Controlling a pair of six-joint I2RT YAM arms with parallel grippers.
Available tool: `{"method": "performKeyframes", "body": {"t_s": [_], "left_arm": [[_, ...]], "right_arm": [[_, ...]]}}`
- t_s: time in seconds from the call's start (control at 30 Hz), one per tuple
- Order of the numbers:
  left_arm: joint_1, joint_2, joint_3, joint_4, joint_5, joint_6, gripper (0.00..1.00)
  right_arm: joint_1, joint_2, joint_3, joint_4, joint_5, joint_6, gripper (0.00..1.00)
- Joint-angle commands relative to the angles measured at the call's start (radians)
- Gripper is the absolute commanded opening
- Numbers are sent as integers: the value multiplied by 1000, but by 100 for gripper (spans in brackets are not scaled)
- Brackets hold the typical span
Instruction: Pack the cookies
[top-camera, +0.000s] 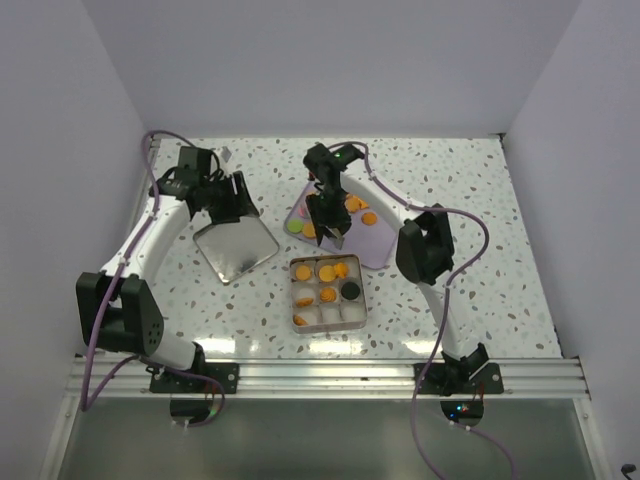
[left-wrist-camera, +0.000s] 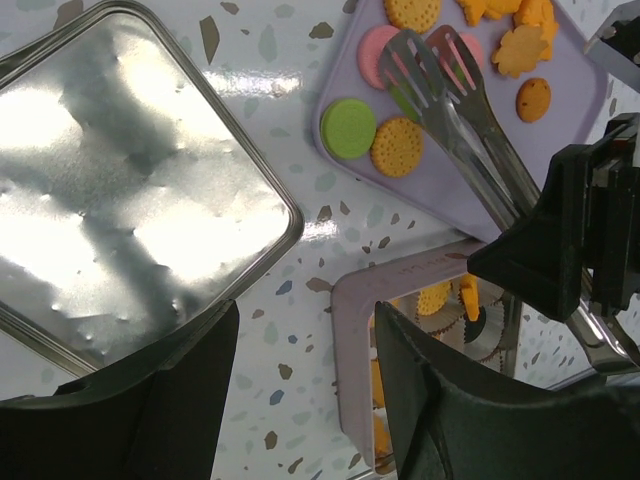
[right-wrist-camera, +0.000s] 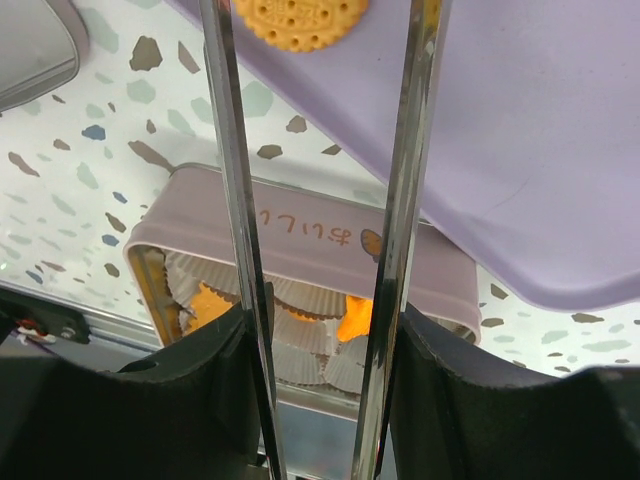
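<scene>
Cookies lie on the lilac tray: orange ones, and in the left wrist view a green one, an orange one and a pink one. The square tin holds orange cookies in paper cups and a black one. My right gripper is shut on metal tongs, with their tips over the tray's near-left corner by the pink cookie. My left gripper is open and empty above the tin's lid.
The tin's metal lid lies flat left of the tin, under my left arm. In the right wrist view the tong arms frame the tin's wall, the tray's edge and one orange cookie.
</scene>
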Motion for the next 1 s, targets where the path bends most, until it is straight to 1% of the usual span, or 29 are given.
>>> {"method": "performKeyframes", "body": {"t_s": [0.0,0.13,0.3,0.47,0.63,0.83,0.93,0.97], "left_arm": [[27,-19,-31,56,39,28,62],[41,-19,-63,69,62,34,62],[46,-13,-76,82,76,32,62],[49,3,-77,90,90,26,61],[50,4,-77,90,93,28,61],[50,6,-76,76,97,28,61],[50,1,-68,67,93,23,61],[50,4,-59,56,85,17,61]], "right_arm": [[-4,-2,29,-239,51,21,47],[-3,15,37,-241,63,28,47],[11,46,91,-239,-3,40,47],[65,66,112,-238,-43,45,47],[67,58,85,-233,20,57,47],[-4,-17,46,-213,77,64,46],[-48,-101,10,-200,106,58,45],[-109,-199,-41,-190,112,40,45]]}}
